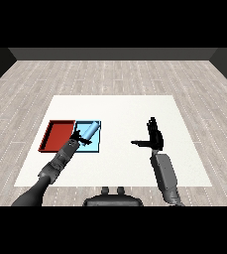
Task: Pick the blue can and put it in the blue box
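While left hand [80,137] grips it, blue can [88,131] tilts over blue tray [96,147].

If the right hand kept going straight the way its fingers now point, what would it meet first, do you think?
Nothing, as far as the view shows. The right hand is open, fingers pointing away from the robot over bare table. The can and both trays lie well off to its left, though depth is hard to judge.

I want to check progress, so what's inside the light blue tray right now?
The blue can lies tilted inside the light blue tray, with the left hand at its lower end. The hand covers that end of the can and part of the tray floor.
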